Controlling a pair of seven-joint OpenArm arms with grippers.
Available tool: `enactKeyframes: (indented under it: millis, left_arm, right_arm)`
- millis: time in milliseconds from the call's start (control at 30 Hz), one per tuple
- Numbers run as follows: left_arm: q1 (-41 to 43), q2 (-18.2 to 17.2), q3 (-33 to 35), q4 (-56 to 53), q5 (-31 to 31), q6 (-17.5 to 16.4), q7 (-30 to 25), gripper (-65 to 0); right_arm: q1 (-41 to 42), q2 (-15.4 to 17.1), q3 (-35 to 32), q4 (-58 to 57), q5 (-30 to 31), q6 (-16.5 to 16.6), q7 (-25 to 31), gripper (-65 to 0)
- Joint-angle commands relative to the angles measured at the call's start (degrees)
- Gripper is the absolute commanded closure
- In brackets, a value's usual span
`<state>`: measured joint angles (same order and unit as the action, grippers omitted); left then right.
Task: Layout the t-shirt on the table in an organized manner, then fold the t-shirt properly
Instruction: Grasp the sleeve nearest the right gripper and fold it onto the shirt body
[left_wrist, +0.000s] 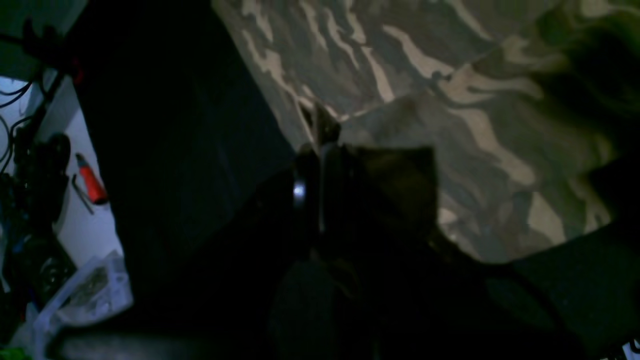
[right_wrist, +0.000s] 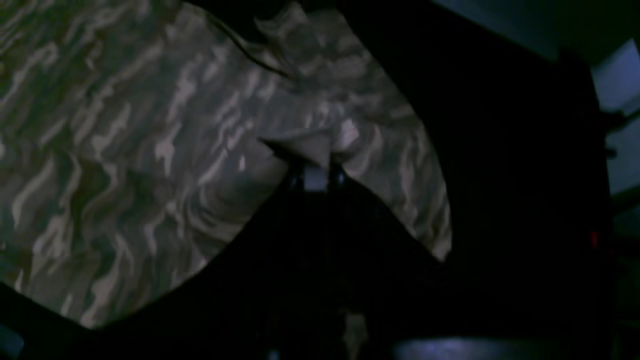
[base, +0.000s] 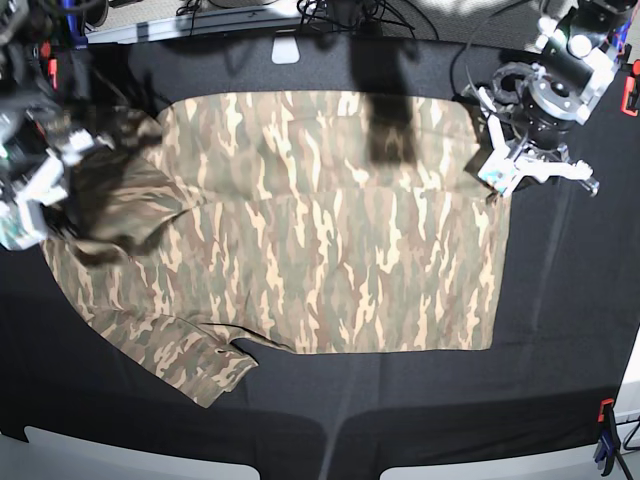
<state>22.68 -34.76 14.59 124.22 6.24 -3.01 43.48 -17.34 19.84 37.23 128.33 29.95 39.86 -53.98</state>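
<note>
T-shirt (base: 330, 250): soft matt woven cloth, camouflage printed, lightly creased. Table (base: 560, 300): covered in matt black cloth, smooth beside the t-shirt's hem.

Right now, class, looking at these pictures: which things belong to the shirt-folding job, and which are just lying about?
Belongs to the job:
- t-shirt, camouflage, spread out
- table, black-covered
- left hand, shut on the shirt's edge
- right hand, shut on the shirt's fabric

Just lying about:
- orange-handled tool
- clear bag
- cables
- clamp
</note>
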Motion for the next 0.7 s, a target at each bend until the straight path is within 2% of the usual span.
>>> enactKeyframes:
  millis: [0,233,400,667]
  left_arm:
    - [-0.5,-0.48,-0.28,-0.22,0.76,0.68,-1.01,0.0]
    - [-6.73,0.26,-0.28,-7.69,0.37,0.7,-1.57,0.0]
    - [-9.09,0.79,-0.28,-8.02,-4.92,0.66,-5.4,0.0]
    - [-9.53,0.76,-0.28,-10.84,-4.83,0.66,-6.25,0.0]
  right_arm:
    - [0.85,0.96,-0.5,0.74,-0.15,-0.22,1.95,0.0]
    - [1.46,0.96,-3.08,-1.95,-5.07,-0.22,6.32,0.0]
    - [2.05,0.96,-3.15,-6.93,-6.01,-0.22,8.9,0.0]
    - [10.01,0.96,-3.58,-18.51,-6.43,-0.2,11.93,0.0]
